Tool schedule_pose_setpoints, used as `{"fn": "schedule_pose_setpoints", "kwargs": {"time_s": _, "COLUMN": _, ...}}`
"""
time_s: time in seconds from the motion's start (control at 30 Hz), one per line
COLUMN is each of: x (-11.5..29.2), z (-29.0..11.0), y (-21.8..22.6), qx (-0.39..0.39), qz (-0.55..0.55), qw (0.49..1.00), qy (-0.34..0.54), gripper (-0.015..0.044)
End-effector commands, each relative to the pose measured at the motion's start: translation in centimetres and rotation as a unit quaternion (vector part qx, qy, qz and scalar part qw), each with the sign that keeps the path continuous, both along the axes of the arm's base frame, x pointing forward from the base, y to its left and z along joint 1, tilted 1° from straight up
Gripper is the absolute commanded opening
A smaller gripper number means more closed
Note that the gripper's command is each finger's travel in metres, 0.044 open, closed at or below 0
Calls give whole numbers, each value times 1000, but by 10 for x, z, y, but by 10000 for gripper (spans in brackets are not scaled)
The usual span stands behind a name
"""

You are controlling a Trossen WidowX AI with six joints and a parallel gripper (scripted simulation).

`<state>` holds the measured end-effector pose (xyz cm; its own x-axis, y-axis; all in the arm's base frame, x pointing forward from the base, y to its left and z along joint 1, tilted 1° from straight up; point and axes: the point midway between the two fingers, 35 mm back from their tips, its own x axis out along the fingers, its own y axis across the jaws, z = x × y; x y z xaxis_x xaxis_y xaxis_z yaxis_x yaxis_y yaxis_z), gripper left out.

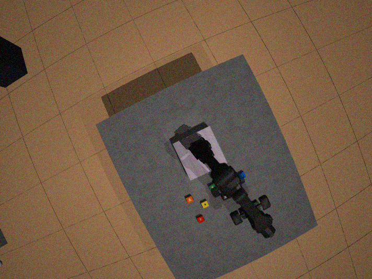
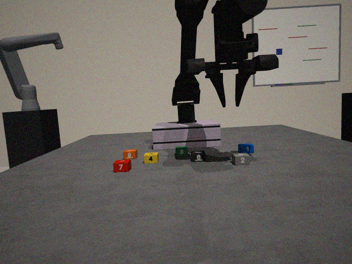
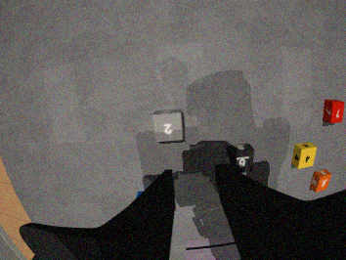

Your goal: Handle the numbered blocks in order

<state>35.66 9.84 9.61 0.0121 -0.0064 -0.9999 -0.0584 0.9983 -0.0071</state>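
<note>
My gripper [image 2: 230, 105] [image 1: 250, 209] [image 3: 194, 173] hangs high above the table with its fingers apart and nothing between them. The grey block 2 [image 2: 241, 158] [image 3: 168, 126] rests on the table below it, a little to the right in the exterior view. The blue block 1 [image 2: 246, 148] [image 1: 241, 174] sits just behind the grey one. To the left lie the black block 6 [image 2: 198, 156] [image 3: 242, 160], the green block 8 [image 2: 181, 152] [image 1: 212, 186], the yellow block 4 [image 2: 151, 157] [image 1: 205, 204] [image 3: 303, 154], the orange block 9 [image 2: 130, 154] [image 1: 189, 198] [image 3: 321, 180] and the red block 7 [image 2: 122, 165] [image 1: 200, 218] [image 3: 333, 110].
The arm's pale base box [image 2: 170, 136] [image 1: 220, 143] stands behind the blocks on the grey table [image 2: 170, 213] [image 1: 144, 150]. A second grey arm [image 2: 17, 70] on a black stand is at the far left. A whiteboard [image 2: 312, 70] hangs on the back wall.
</note>
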Motion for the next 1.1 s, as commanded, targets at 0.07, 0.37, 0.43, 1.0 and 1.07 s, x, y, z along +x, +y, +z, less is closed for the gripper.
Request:
{"fn": "schedule_pose_setpoints", "kwargs": {"time_s": 0.07, "x": -10, "z": 4, "y": -99, "qx": -6, "qz": -12, "qw": 1000, "qy": -5, "gripper": 120}}
{"fn": "schedule_pose_setpoints", "kwargs": {"time_s": 0.37, "x": -50, "z": 3, "y": -185, "qx": -8, "qz": -13, "qw": 1000, "qy": 1, "gripper": 120}}
{"fn": "schedule_pose_setpoints", "kwargs": {"time_s": 0.43, "x": -50, "z": 3, "y": -185, "qx": -8, "qz": -13, "qw": 1000, "qy": 1, "gripper": 120}}
{"fn": "schedule_pose_setpoints", "kwargs": {"time_s": 1.0, "x": -50, "z": -81, "y": -187, "qx": -8, "qz": -13, "qw": 1000, "qy": 1, "gripper": 400}}
{"fn": "schedule_pose_setpoints", "kwargs": {"time_s": 1.07, "x": -50, "z": -84, "y": -187, "qx": -8, "qz": -13, "qw": 1000, "qy": 1, "gripper": 400}}
